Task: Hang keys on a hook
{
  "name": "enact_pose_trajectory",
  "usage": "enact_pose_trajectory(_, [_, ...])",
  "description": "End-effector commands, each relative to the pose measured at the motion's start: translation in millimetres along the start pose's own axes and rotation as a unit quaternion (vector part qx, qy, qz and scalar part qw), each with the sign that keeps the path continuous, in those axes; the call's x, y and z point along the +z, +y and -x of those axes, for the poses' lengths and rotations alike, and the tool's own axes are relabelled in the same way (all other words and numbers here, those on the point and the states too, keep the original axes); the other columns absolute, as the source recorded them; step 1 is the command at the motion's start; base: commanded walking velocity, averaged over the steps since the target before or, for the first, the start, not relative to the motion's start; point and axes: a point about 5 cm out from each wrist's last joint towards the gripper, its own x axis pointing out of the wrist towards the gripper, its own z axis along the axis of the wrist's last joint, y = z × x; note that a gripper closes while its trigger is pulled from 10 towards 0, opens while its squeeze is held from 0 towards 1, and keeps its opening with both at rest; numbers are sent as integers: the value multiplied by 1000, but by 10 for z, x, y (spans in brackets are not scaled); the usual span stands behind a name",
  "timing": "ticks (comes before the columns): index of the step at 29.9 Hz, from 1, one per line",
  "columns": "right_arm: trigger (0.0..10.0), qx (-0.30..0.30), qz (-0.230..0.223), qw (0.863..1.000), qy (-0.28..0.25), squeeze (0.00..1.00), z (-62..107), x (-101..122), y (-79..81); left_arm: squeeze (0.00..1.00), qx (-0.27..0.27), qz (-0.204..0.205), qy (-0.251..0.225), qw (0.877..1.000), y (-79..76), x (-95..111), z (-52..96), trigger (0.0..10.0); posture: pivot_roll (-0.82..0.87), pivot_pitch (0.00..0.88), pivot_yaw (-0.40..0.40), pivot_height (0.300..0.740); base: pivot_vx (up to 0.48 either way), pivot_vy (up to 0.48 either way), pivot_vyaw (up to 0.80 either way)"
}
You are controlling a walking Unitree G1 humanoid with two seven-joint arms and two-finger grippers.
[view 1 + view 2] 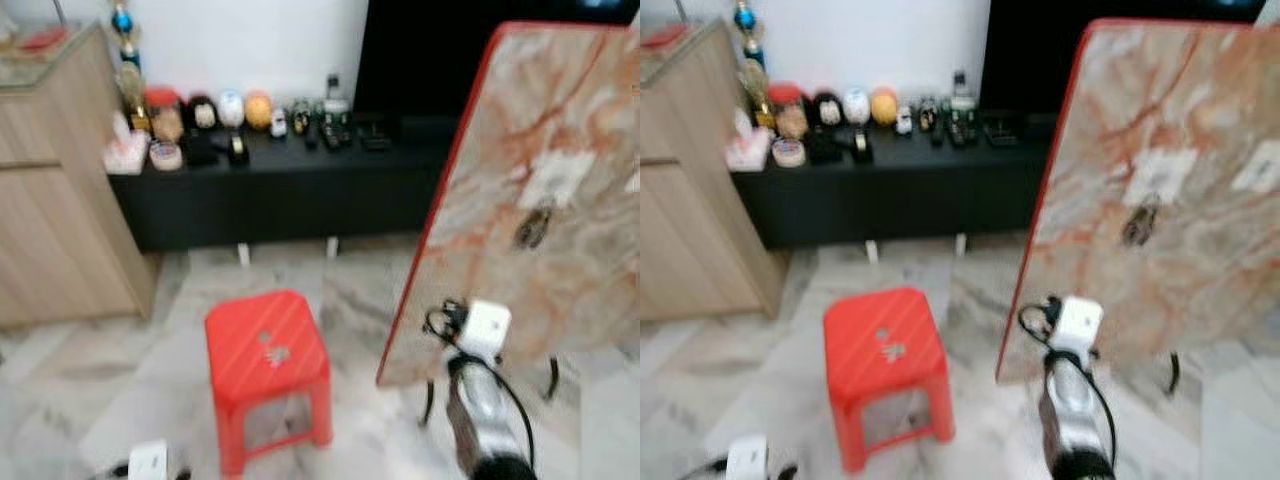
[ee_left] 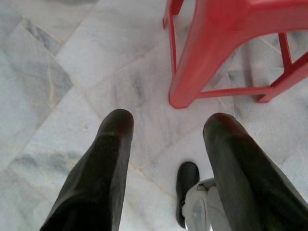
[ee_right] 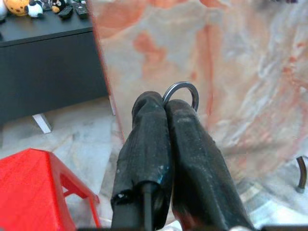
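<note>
The left gripper [image 2: 166,130] is held low over the pale marble floor [image 2: 57,72], its two black fingers spread wide with nothing between them; a leg of the red plastic stool [image 2: 211,53] is seen just beyond the fingertips. In the head views only the white wrist box of the left arm [image 1: 150,460] is seen, at the bottom edge of the picture.

The right gripper [image 3: 166,108] is pressed tight together, and a metal key ring [image 3: 182,91] is pinched at its tips, the loop standing out above the fingers. What hangs from the ring is hidden by the fingers. The gripper is raised in front of the lower part of a marbled, red-rimmed upright board, close to its lower left corner. The silver right arm [image 1: 480,400] with its white wrist box is seen reaching up toward that corner.

The red stool [image 1: 268,355] is set on the floor to the left of the board. On the upright board, toward its middle, a small dark object [image 1: 532,228] hangs below a white patch [image 1: 560,178]; it is too blurred to name.

Farther off, a low black cabinet [image 1: 290,190] is set against the white wall, with small ornaments and remotes lined along its top. A light wooden cabinet [image 1: 60,180] is placed at its left end.
</note>
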Motion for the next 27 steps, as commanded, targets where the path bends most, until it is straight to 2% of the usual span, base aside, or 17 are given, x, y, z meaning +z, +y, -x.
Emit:
enact_pose_trajectory(1, [10000,-14,6,1000,-12,0,-25,64,-89,0,-10,-5,3,1000,-65,-5,-2,10000,4,0,-50,740,0,-371,0])
enact_pose_trajectory(17, [10000,-13,11,1000,-25,0,-67,131,-78,0,-12,-5,1,1000,-90,4,-5,10000,1,0,-50,740,0,-340,0])
enact_pose_trajectory(27, [10000,-12,13,999,-33,0,-105,190,-70,0,-13,-5,0,1000,-103,3,-5,10000,0,0,-50,740,0,-187,0])
